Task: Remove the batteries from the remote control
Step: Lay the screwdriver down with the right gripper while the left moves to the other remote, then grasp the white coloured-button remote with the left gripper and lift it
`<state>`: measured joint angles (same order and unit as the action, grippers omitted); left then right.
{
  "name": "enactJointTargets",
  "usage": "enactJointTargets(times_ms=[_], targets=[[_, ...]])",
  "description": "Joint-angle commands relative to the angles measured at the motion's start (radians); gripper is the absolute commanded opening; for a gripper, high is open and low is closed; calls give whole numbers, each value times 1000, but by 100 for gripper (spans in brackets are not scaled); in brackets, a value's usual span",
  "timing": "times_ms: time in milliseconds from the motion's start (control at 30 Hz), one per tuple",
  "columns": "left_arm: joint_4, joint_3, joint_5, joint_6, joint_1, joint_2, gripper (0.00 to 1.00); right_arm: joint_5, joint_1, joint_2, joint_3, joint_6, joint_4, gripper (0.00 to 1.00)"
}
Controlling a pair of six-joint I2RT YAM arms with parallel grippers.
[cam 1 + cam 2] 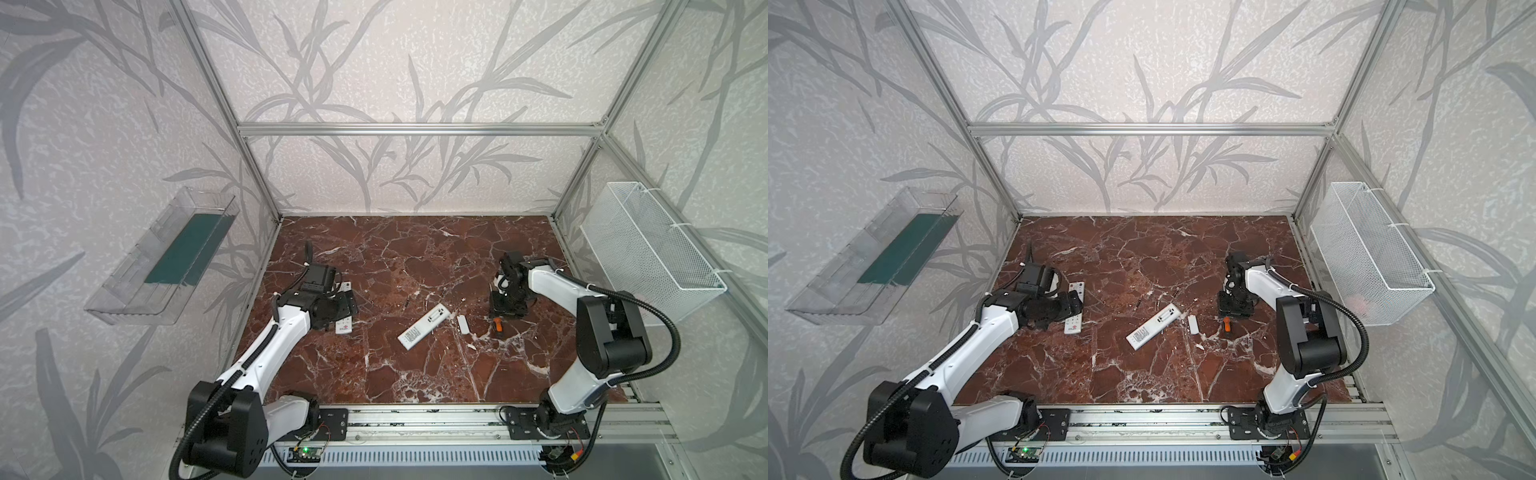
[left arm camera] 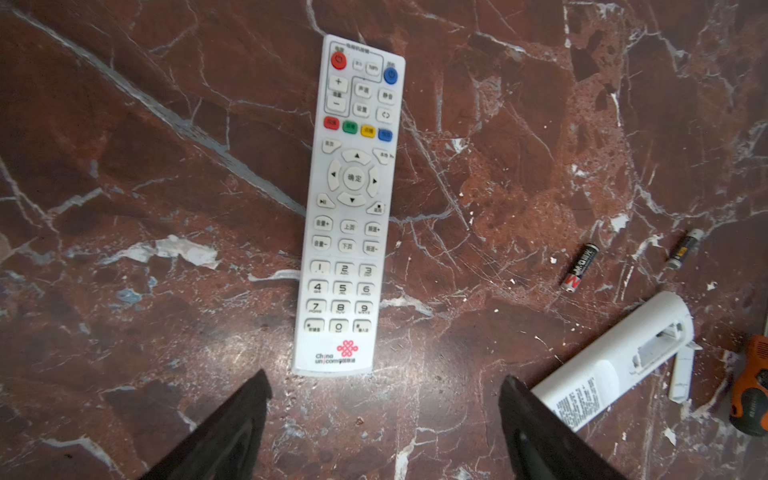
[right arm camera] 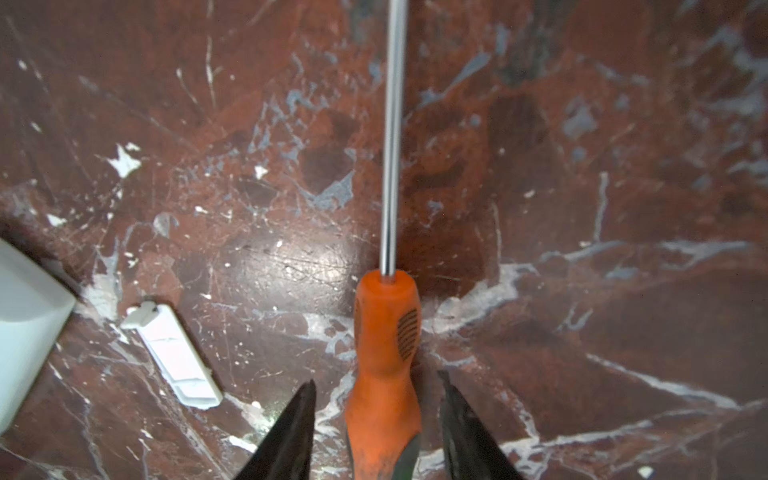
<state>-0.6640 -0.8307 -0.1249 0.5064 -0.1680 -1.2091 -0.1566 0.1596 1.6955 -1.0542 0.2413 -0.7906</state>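
Though screwdriver [image 3: 384,353] runs off-frame | batteries [image 2: 581,268] tiny overhead | left remote [image 1: 344,326] half-hidden

Soft, even light fills both top views, and their wide lens bows the frame rails [image 1: 415,129] toward the edges. On the glossy bench [image 2: 124,124] a pale sheen sits just ahead of the left pincer [image 2: 383,377] and of the right pincer [image 3: 377,378]. Both pincers' dark fingers [image 2: 232,428] are blurred, and the screwdriver [image 3: 384,332] reaching ahead of the right pincer casts only a faint shadow.
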Motion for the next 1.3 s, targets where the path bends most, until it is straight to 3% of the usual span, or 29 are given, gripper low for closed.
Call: enactJointTargets(times_ms=[0,133,467,933,1000,1267], targets=[[-40,-58,77,-36,5,-44,88,11,-3,-47,-20,6,-17,60],[-37,-100,94,-48,5,-129,87,-3,-2,-133,-12,9,-13,65],[-47,-270,109,-99,5,-438,81,-111,69,-404,41,35,22,66],[-58,-431,192,-166,8,-686,75,-147,197,-497,109,76,9,66],[-66,-456,193,-175,10,-720,70,-146,200,-502,112,76,3,66],[-70,-487,169,-187,17,-761,37,-129,201,-530,135,81,-9,66]])
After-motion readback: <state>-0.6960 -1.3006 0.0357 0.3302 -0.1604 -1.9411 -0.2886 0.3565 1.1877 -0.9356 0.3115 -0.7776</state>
